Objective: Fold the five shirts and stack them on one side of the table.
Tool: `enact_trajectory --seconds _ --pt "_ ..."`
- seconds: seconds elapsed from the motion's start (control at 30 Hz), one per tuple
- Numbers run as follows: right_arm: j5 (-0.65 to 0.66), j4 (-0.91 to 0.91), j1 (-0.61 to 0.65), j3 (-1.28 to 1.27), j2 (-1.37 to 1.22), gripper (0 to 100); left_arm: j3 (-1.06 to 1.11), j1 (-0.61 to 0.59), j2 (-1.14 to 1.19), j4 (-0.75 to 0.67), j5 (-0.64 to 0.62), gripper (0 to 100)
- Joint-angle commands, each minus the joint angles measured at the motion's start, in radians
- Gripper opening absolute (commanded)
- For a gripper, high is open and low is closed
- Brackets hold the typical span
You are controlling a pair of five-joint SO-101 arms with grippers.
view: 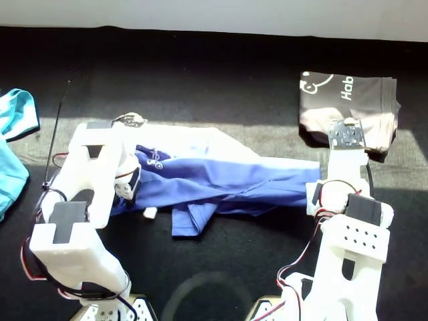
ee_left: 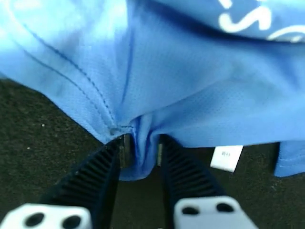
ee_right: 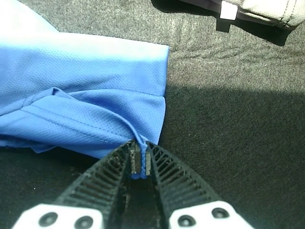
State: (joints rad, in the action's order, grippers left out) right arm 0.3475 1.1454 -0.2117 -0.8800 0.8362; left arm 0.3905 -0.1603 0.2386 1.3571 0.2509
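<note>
A blue shirt [view: 221, 180] lies stretched and crumpled across the middle of the dark table [view: 200, 80] between the two arms. My left gripper [ee_left: 139, 160] is partly open around a bunched seam of the blue shirt [ee_left: 190, 86] at its left end; a white tag [ee_left: 227, 158] hangs beside it. At the shirt's right end, my right gripper [ee_right: 139, 160] is shut on the hem corner of the blue shirt [ee_right: 81, 90]. A folded grey-brown shirt [view: 351, 107] lies at the back right. A turquoise shirt [view: 13, 144] lies at the left edge.
The white wall edge runs along the table's far side. Bare dark cloth stretches behind the blue shirt and in front between the two arm bases. The folded shirt's edge [ee_right: 257, 12] lies just beyond the right gripper.
</note>
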Motion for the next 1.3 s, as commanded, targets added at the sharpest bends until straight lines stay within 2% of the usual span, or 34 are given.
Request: enact_trajectory --seconds 0.0,0.13,0.37,0.6,0.7,0.77,0.83,0.87,0.93,1.1,1.27 --pt "-0.009 -0.002 0.008 0.054 0.016 0.6 -0.054 -0.07 -0.015 0.084 -0.003 22" --pt "-0.009 -0.004 0.004 0.054 0.016 0.6 -0.111 -0.145 -0.015 0.127 -0.002 21" --pt "-0.006 -0.004 0.008 0.056 0.016 0.6 -0.082 -0.15 -0.004 0.126 -0.002 21" --pt "-0.008 -0.004 0.008 0.056 0.016 0.6 0.013 -0.15 -0.002 -0.017 -0.002 21" --pt "-0.008 -0.004 0.008 0.056 0.016 0.6 0.028 -0.15 -0.002 -0.032 -0.002 21" --pt "-0.008 -0.004 0.008 0.056 0.016 0.6 0.022 -0.15 -0.004 -0.031 -0.003 15" --pt "-0.009 -0.004 0.008 0.056 0.016 0.6 0.021 -0.139 -0.013 -0.035 -0.006 2" --pt "-0.009 -0.004 0.008 0.056 0.016 0.6 0.018 -0.128 -0.015 -0.031 -0.006 0" --pt "-0.009 -0.005 0.008 0.056 0.016 0.6 -0.002 -0.096 -0.015 -0.026 -0.006 2" --pt "-0.009 -0.111 0.008 0.013 0.013 0.6 -0.122 -0.025 -0.015 0.06 -0.008 1" --pt "-0.009 -0.17 0.008 0.059 -0.022 0.6 -0.421 -0.001 -0.015 0.249 -0.009 1"
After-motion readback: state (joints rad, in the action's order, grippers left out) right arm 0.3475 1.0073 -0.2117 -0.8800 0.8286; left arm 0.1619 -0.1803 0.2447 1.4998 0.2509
